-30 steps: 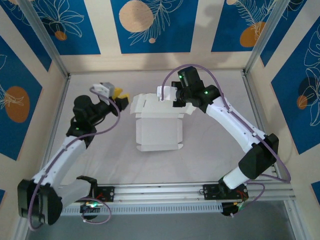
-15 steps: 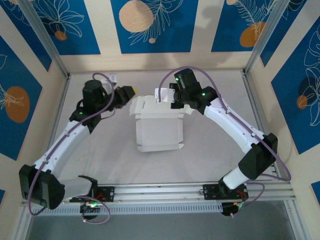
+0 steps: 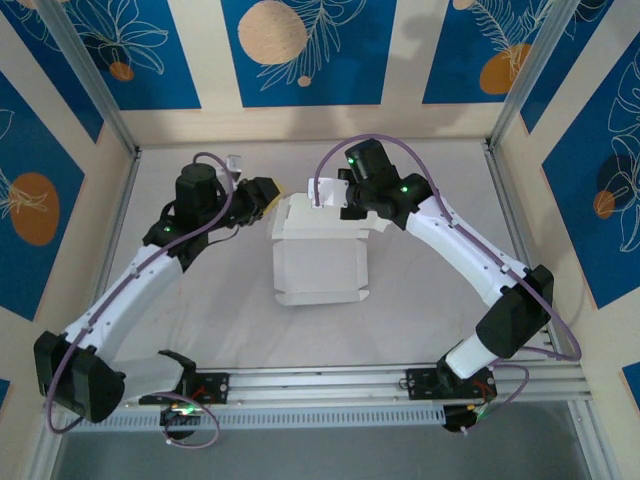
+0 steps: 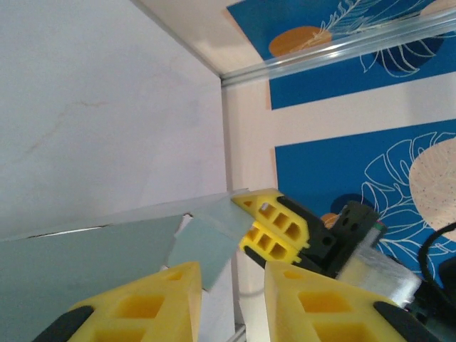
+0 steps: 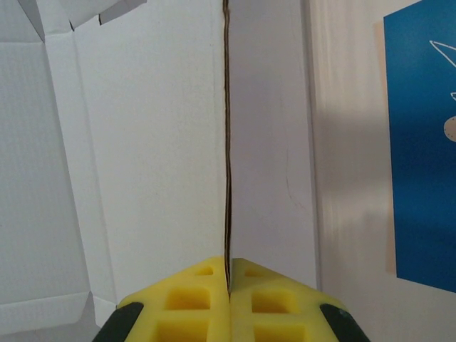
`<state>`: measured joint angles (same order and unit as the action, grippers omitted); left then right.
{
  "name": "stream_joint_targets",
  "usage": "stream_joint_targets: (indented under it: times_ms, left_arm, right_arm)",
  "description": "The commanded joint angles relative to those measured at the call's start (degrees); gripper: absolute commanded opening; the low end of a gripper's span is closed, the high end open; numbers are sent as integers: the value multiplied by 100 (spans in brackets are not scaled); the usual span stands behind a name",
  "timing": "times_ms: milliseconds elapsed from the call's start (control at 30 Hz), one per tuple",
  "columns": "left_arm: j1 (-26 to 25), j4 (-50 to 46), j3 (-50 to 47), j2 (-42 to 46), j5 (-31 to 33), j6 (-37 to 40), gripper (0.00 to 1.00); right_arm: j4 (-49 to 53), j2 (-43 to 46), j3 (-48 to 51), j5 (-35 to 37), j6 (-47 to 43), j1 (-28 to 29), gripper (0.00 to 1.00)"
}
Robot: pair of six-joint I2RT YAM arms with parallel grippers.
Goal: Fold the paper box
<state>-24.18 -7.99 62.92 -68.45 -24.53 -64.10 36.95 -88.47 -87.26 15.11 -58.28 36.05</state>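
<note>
There, the paper box (image 3: 318, 268) lay on the table (image 3: 430, 310), far panel (image 3: 320, 222) raised — the right gripper (image 5: 228, 281) clamped tight on its edge; the left gripper (image 4: 232, 281) held its fingers apart, a flap (image 4: 208, 246) perhaps touching one.

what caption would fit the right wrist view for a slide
Right gripper pinched shut on a raised panel of the paper box, the card seen edge-on as a thin dark line.
</note>
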Motion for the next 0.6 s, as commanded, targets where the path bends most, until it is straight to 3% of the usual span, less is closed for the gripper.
stream_joint_targets:
  times_ms: [0,133,567]
  left_arm:
    - [-42,-376,352,321,239,-14,29]
    - [-175,127,-134,396,26,-748,29]
    - [-368,552,-728,200,423,-1131,28]
  right_arm:
    - [20,-50,-186,88,111,25,0]
    - [14,-65,-187,104,149,24,0]
    - [193,-110,-331,211,177,156,0]
